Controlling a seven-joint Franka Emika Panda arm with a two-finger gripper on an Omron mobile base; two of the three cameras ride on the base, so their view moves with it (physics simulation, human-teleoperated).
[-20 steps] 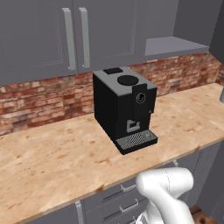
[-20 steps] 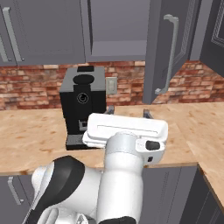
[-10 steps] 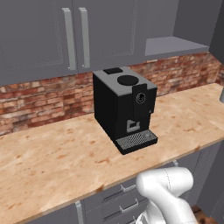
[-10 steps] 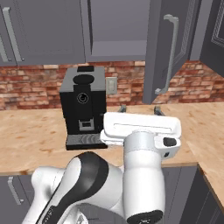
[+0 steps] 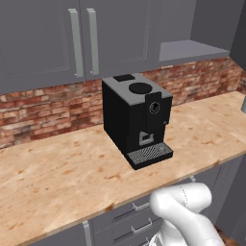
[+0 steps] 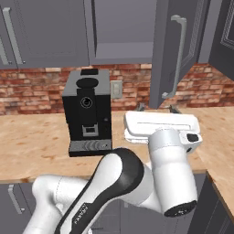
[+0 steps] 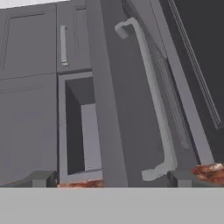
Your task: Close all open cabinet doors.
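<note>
Open cabinet door (image 6: 176,50), directly ahead of the gripper (image 6: 156,108): matt slate-grey painted panel, smooth, no sheen. Its bar handle (image 7: 148,96): brushed silver metal, satin.

Closed cabinet doors (image 5: 77,38), off to the gripper's left: same flat grey finish, same satin bars.

Counter (image 5: 62,173), below the gripper: light wood-look top, mottled grain, low gloss.

Backsplash (image 6: 36,89), behind and below the doors: rough red-brown brick, pale mortar lines.

Coffee machine (image 6: 87,112), left of the gripper: matt black plastic casing; ribbed grey drip grate at its foot.
</note>
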